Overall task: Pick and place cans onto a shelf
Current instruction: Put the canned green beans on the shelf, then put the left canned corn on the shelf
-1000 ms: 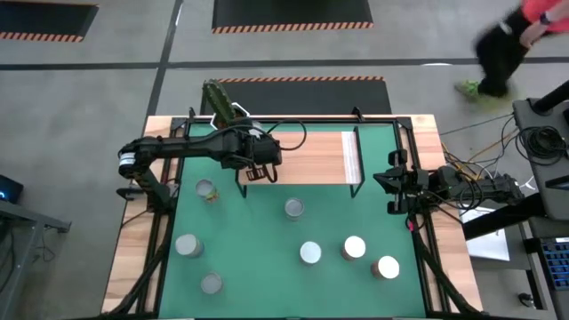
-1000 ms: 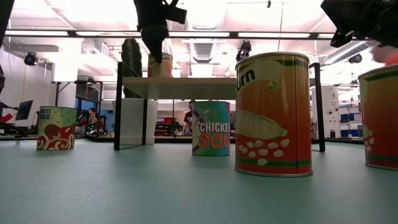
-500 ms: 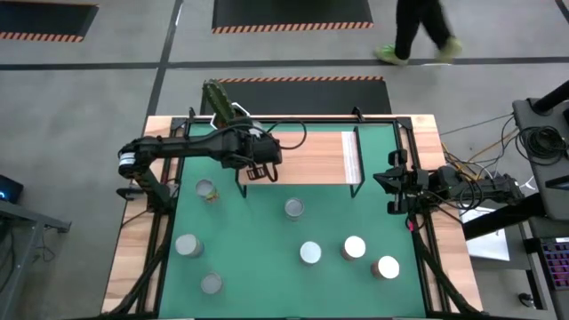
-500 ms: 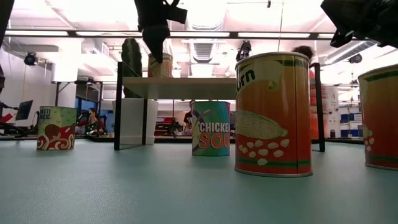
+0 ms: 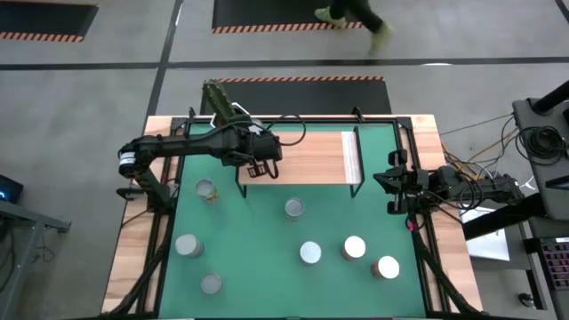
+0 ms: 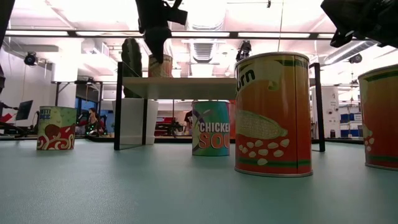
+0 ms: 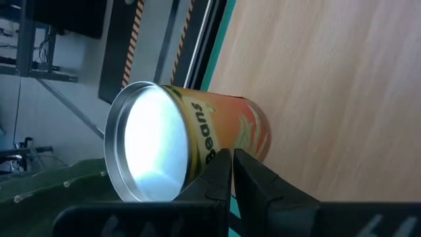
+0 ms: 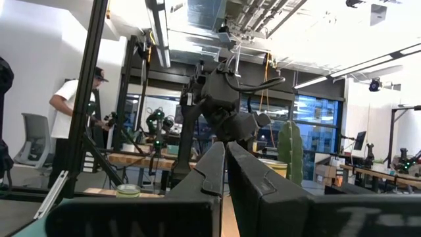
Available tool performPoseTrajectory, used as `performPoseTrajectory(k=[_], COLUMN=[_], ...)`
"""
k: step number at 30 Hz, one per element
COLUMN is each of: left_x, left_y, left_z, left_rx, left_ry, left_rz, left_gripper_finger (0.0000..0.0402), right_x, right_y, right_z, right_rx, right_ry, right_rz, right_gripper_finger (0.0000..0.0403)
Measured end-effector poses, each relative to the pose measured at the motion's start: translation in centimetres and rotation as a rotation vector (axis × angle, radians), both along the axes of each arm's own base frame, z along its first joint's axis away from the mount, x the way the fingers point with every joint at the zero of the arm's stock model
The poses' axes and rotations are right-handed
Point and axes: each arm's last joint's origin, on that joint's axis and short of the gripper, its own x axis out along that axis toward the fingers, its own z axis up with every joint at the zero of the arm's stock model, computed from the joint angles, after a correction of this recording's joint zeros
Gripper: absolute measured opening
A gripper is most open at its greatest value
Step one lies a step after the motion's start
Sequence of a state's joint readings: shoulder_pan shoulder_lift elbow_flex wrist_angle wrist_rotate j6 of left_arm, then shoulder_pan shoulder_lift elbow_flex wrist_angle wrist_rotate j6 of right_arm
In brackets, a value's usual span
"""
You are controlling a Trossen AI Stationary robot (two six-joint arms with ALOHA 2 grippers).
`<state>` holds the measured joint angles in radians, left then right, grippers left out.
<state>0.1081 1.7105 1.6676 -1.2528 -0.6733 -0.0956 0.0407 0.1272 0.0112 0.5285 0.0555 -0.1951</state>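
Scene unchanged: left gripper above shelf, jaws closed.

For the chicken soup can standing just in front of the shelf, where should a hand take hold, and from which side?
Grip the chicken soup can across its round side wall near the top, coming straight down from above. It stands upright on the green mat, lid up, with open mat all around. The shelf sits close behind it, so a level approach from that side looks cramped.

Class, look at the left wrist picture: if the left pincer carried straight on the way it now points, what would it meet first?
Most likely the beans can standing on the shelf. The shut left pincer sits just in front of it; whether they already touch is unclear.
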Motion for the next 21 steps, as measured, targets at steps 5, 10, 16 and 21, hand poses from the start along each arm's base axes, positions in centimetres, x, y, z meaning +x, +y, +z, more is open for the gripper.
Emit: performPoseTrajectory(k=[5, 10, 16, 21], left_x=[0.2, 0.7, -0.4, -2.2], left_y=[-2.8, -8.8, -16.4, -20.1], left_z=[0.9, 2.2, 2.2, 1.2], left_rx=[-0.007, 0.027, 0.092, 0.014], left_ry=[-0.117, -0.285, -0.343, -0.457], left_rz=[-0.039, -0.226, -0.54, -0.765], left_gripper_finger=[0.0, 0.0, 0.0, 0.0], right_x=[0.0, 0.0, 0.0, -0.1], right_y=[0.0, 0.0, 0.0, 0.0], right_z=[0.0, 0.0, 0.0, 0.3], right_rx=[0.0, 0.001, 0.026, 0.051], right_ry=[0.0, 0.0, -0.002, -0.007], right_rz=[0.0, 0.001, 0.012, 0.024], right_gripper_finger=[0.0009, 0.0009, 0.0009, 0.0009])
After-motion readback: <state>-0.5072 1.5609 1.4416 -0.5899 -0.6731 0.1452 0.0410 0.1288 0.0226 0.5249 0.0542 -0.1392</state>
